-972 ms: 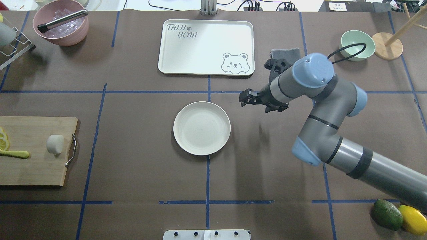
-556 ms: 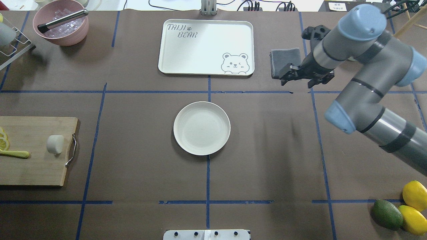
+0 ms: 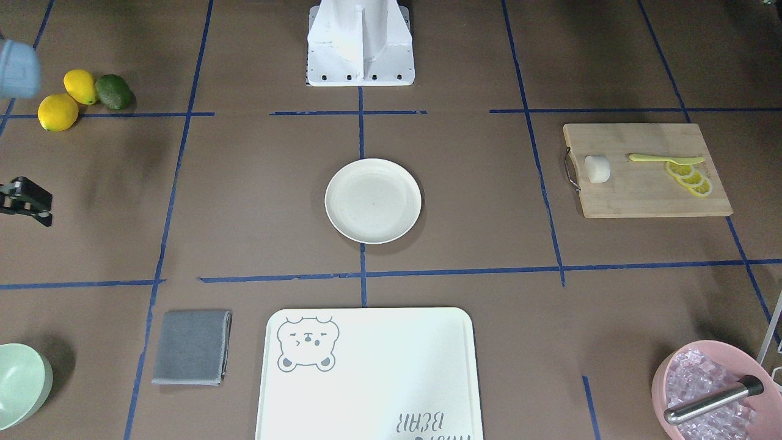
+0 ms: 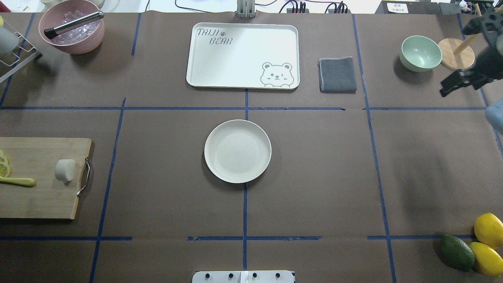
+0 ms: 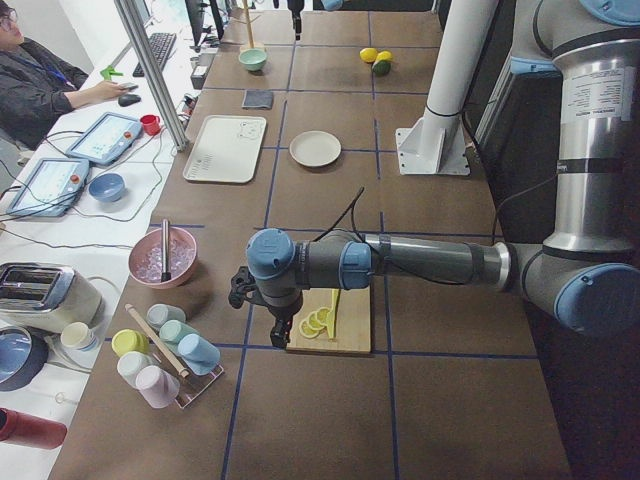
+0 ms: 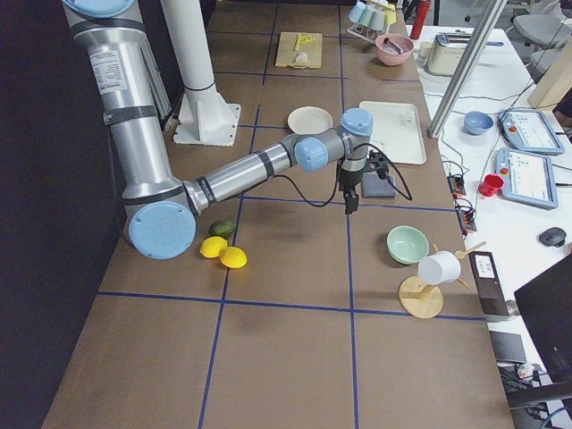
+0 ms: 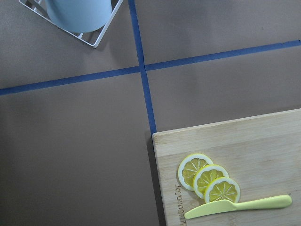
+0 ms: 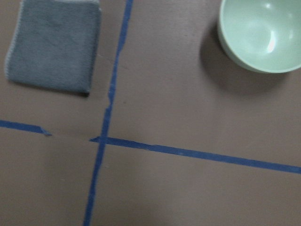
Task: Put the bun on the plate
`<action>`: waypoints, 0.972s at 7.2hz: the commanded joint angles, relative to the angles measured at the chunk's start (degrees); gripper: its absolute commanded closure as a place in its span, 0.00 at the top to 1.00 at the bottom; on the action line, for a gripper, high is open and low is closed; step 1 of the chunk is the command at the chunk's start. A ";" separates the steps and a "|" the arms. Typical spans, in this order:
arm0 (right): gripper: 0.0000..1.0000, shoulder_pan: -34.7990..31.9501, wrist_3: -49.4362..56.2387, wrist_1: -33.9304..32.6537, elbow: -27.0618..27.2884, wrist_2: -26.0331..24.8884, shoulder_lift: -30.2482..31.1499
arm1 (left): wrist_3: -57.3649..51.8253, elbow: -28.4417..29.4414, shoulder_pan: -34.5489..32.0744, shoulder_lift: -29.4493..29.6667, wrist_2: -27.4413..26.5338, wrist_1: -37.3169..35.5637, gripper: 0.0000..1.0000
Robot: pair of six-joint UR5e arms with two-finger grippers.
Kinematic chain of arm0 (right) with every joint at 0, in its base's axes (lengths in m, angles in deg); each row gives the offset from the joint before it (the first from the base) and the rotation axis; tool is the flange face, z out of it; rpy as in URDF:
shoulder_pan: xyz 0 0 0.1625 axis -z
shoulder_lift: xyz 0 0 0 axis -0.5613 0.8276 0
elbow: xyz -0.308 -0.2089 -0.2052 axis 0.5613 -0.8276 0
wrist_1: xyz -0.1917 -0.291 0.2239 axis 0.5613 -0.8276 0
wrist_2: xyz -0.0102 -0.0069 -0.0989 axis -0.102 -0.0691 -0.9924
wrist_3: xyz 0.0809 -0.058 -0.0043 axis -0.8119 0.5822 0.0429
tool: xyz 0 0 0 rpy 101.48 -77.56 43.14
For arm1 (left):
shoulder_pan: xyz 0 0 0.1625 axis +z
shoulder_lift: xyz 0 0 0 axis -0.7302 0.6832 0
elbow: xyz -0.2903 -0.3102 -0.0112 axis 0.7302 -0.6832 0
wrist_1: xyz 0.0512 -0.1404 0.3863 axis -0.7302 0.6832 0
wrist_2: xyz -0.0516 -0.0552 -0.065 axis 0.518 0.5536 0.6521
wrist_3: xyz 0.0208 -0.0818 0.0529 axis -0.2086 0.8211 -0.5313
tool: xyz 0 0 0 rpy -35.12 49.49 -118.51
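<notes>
1. A brown paper-covered table [image 4: 314, 177], marked into squares by blue tape, fills the scene. Beyond one long side, a person [image 5: 40, 80] sits at a desk.
2. The left arm [image 5: 430, 262] reaches over the table's 9 o'clock end. The left claw [image 5: 280, 338] hangs pointing down over the lemon slices [image 7: 208, 176]. It is open.
3. The right arm [image 6: 241, 170] stretches toward 2 o'clock from the plate. The right claw [image 4: 445, 90] hangs near a green bowl [image 4: 420, 53] with nothing visible in it. It is open.
4. A wooden cutting board [image 4: 39, 196] lies at 9 o'clock from the plate.
5. The plate [image 4: 237, 151] sits bare at the table's centre.
6. The bun [image 4: 65, 169] rests on the board's end nearest the plate, beside its metal handle [image 4: 84, 177]. It seems to lie on its side, with its long axis running 9 to 3. It lies toward 3 o'clock from the left claw, so the left arm is far nearer.
</notes>
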 commanded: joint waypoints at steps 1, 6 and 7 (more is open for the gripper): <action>1.00 -10.88 16.79 -0.30 0.01 2.23 8.93 | 0.25 0.05 0.06 0.37 0.09 -0.09 1.00; 1.00 -17.17 20.12 -0.83 -0.52 4.60 15.03 | 0.86 1.36 0.41 2.55 -0.35 8.65 1.00; 1.00 -17.17 19.76 -0.74 -0.26 4.78 15.03 | 0.78 2.59 1.02 3.96 0.17 9.40 1.00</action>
